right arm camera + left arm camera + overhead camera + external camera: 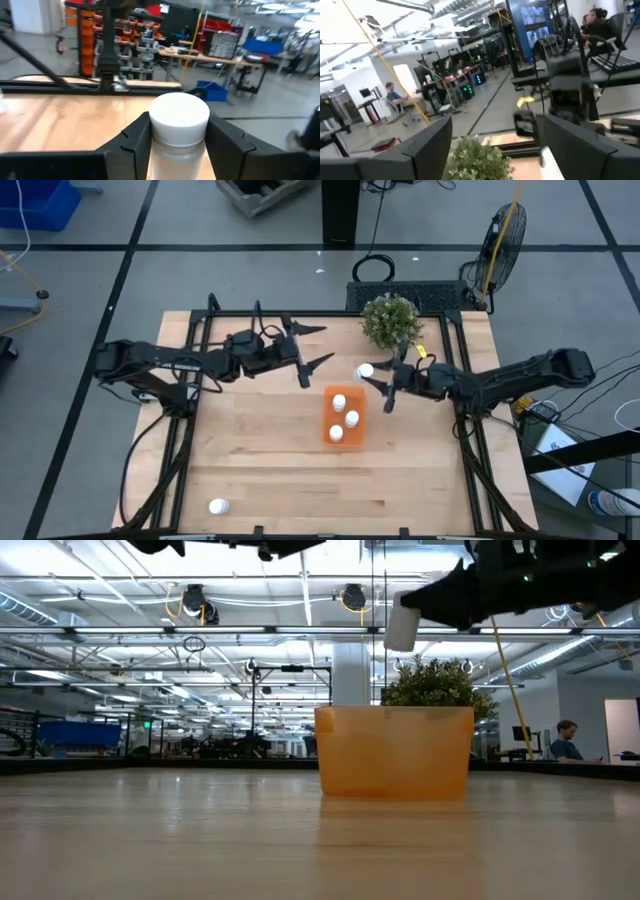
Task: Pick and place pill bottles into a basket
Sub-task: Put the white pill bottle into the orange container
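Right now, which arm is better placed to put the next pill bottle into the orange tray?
The right. Its gripper is shut on a pill bottle, held in the air just beside the orange tray. The left gripper is open and empty, farther off.

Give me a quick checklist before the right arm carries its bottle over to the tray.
1. Right gripper shut on the held bottle: ok.
2. Held bottle lifted off the table: ok, low view shows it high.
3. Orange tray has room: ok, three bottles in it.
4. Left gripper away from the tray: ok, open, raised.
5. Plant clear of the path: ok.
6. Last bottle remaining: ok, near the front edge.
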{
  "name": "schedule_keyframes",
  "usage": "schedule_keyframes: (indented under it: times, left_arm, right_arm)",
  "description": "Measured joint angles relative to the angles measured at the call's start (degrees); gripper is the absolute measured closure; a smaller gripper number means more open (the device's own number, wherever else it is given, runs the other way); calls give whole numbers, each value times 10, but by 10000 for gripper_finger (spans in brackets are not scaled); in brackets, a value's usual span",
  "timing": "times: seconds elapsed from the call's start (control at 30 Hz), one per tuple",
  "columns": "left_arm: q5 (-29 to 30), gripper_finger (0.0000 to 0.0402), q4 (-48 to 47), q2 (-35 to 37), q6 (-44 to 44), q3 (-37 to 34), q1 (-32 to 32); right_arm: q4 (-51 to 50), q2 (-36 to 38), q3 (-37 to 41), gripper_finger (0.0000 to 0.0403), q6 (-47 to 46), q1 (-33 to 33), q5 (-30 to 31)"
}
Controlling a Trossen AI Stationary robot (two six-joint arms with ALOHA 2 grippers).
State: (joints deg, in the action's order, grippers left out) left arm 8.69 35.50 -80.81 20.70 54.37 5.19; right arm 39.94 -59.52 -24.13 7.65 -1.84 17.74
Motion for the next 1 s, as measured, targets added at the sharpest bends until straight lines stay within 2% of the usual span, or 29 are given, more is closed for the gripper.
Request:
schedule_keyframes:
  times: [0.27,0.53,0.8,1.0]
  left_arm:
    - [10,96,-39,11,22,0,0]
    - [20,96,-41,12,21,0,0]
    - [20,96,-47,12,21,0,0]
    - [20,96,-56,12,21,0,0]
  right_arm:
    - [60,-96,12,259,-56,-58,3]
    - [97,-203,9,259,-101,-65,19]
    - [132,-257,8,260,-137,-65,19]
    - [133,-264,7,260,-142,-67,20]
